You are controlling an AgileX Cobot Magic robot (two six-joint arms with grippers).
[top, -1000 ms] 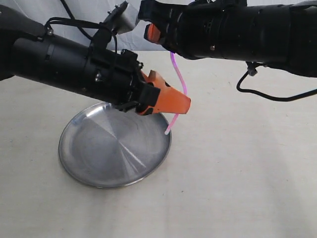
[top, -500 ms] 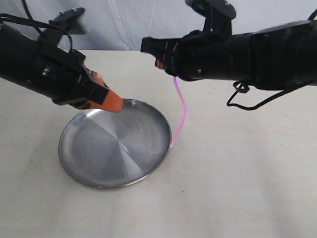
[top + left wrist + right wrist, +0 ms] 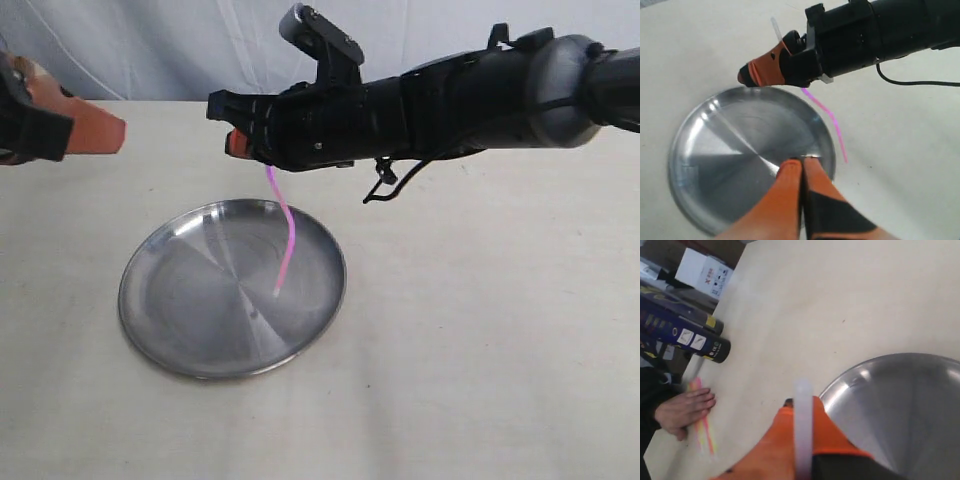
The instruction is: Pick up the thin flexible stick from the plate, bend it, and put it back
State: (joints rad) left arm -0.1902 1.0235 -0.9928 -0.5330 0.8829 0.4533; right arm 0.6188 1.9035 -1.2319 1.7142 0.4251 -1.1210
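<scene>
Right gripper (image 3: 236,142) mine, clamped on top end of stick (image 3: 286,232), held high above plate (image 3: 140,310). Stick hangs down wavy, pale lower tip over plate middle; touching metal or not, cannot tell. Left gripper (image 3: 803,162) fingers pressed together, nothing between, off plate's left side, well apart from stick.

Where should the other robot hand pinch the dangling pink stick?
Probably low down, near the free tip of the stick, coming from the left gripper's own side: the right gripper holds the top, and the rest hangs free over the plate.
</scene>
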